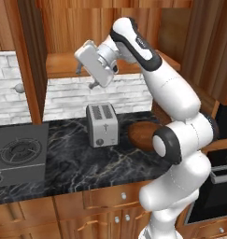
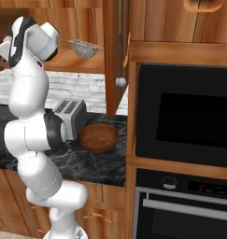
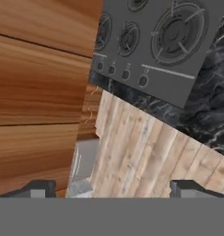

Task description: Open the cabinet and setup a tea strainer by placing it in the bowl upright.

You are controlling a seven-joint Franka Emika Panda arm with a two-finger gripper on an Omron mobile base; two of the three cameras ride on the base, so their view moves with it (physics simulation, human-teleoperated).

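Jaws spread wide and empty beside the open cabinet [image 1: 63, 65], tea strainer [image 2: 85, 48] on its shelf.

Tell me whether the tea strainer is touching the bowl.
Apart. The right base view shows the tea strainer up on the cabinet shelf, while the bowl sits far below on the counter.
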